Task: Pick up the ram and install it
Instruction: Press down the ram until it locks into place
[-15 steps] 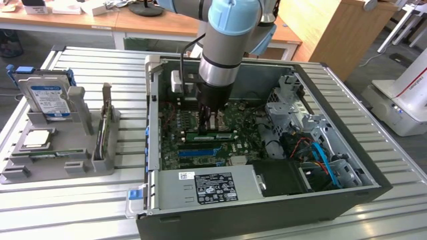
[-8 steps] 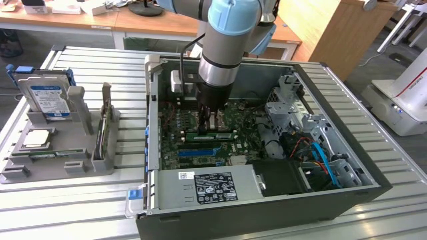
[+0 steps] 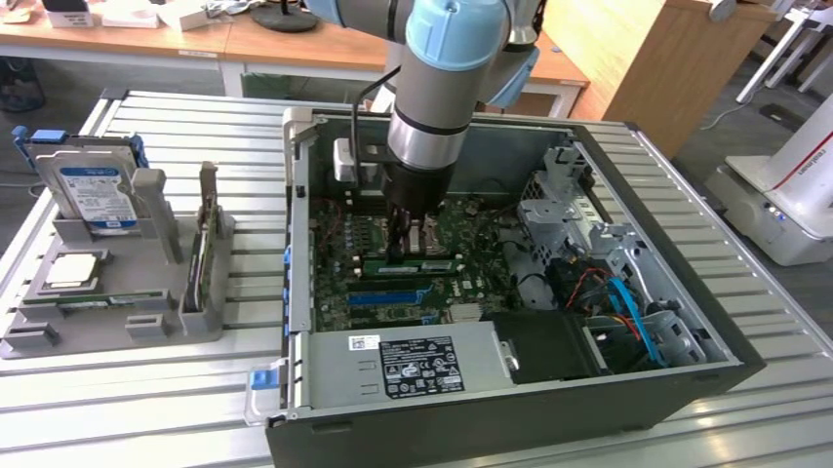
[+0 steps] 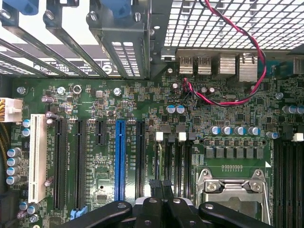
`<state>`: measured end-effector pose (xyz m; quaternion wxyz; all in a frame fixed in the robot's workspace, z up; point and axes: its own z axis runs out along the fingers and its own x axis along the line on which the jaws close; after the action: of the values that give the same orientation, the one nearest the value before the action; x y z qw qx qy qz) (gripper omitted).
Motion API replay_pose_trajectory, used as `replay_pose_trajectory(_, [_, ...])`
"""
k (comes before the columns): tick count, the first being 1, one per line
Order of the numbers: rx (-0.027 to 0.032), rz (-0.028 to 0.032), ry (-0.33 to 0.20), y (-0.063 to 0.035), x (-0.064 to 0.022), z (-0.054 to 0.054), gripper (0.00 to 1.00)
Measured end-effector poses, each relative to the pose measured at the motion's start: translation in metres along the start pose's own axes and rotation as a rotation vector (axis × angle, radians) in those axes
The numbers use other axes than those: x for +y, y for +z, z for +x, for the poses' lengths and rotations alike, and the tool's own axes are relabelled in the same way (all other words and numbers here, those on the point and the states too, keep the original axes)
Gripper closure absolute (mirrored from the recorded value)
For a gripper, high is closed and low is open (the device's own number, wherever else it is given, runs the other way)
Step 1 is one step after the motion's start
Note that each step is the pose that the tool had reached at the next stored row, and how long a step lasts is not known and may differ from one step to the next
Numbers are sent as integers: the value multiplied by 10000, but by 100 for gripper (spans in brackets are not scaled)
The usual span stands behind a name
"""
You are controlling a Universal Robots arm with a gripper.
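My gripper (image 3: pixel 406 252) reaches down into the open computer case (image 3: pixel 521 409), over the green motherboard (image 3: pixel 390 292). Its black fingers (image 4: pixel 153 204) are pressed together, shut, above the black memory slots (image 4: pixel 176 159) beside the silver processor socket (image 4: pixel 232 190). A slim green strip, the ram (image 3: pixel 414 265), lies along those slots right under the fingertips in the exterior view. I cannot tell whether the fingers pinch it or only touch its top edge.
On the exterior view's left, a grey fixture (image 3: pixel 156 327) holds a hard drive (image 3: pixel 92 195), a silver processor chip (image 3: pixel 72 271) and another green strip (image 3: pixel 85 304). The power supply (image 3: pixel 416 366), a drive cage (image 3: pixel 573 214) and cables (image 3: pixel 625 302) crowd the case. Red-black wires (image 4: pixel 223 97) loop nearby.
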<state>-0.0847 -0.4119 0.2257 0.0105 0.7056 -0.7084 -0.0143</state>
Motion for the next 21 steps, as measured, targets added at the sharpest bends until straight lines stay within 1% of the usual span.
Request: replay_pose_trajectory(21, [4, 2, -1, 19, -1, 3, 89])
